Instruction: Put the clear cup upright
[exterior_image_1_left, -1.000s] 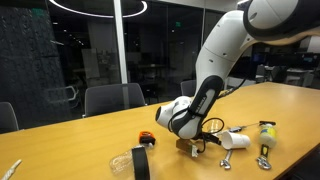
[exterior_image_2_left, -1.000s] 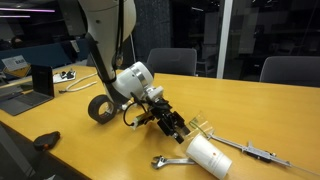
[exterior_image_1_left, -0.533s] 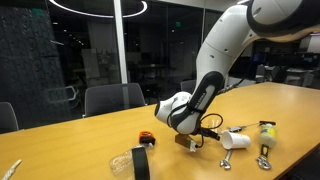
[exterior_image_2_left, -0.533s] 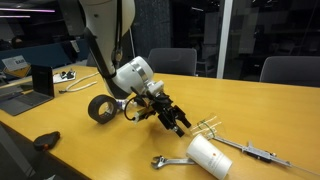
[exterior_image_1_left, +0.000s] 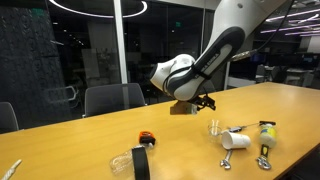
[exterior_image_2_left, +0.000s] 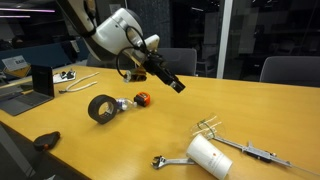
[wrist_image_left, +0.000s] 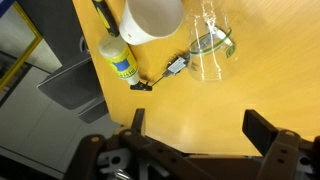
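The clear cup (exterior_image_1_left: 214, 127) appears to lie on its side on the wooden table, right beside the white cup (exterior_image_1_left: 236, 140), which lies on its side. Both also show in an exterior view, the clear cup (exterior_image_2_left: 208, 127) above the white cup (exterior_image_2_left: 210, 155). In the wrist view the clear cup (wrist_image_left: 210, 45) is far below the camera, next to the white cup (wrist_image_left: 152, 15). My gripper (wrist_image_left: 200, 130) is open and empty. It hangs well above the table in both exterior views (exterior_image_1_left: 190, 100) (exterior_image_2_left: 175, 85), apart from the clear cup.
A yellow-labelled bottle (wrist_image_left: 118, 58) and a metal tool (exterior_image_2_left: 255, 152) lie by the cups, with a wrench (exterior_image_2_left: 165, 160) nearby. A black tape roll (exterior_image_2_left: 102, 108), a small orange object (exterior_image_2_left: 141, 98), a wider clear container (exterior_image_1_left: 120, 162) and a laptop (exterior_image_2_left: 30, 85) are also on the table.
My gripper was low on the table at the clear cup. It has let go, risen and drawn back, leaving the cup lying on its side.
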